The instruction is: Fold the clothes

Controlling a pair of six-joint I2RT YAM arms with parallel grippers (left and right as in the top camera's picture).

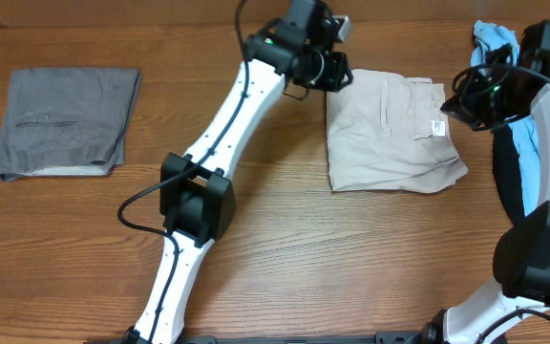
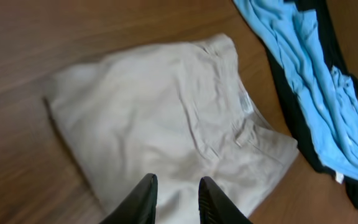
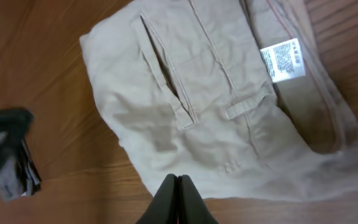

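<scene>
While under the clothes (image 1: 390,134), a brown wood-grain table (image 1: 285,248)

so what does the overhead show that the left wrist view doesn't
Only overhead: the folded grey garment at the far left of the wood table. Only left wrist: the left jaws close up, slightly apart with nothing between them, over the beige shorts. Both: the shorts and the blue cloth beside them, on the table.

Tag (image 3: 283,60) print unreadable; blue garment (image 2: 316,81) cut off by frame edge.
</scene>
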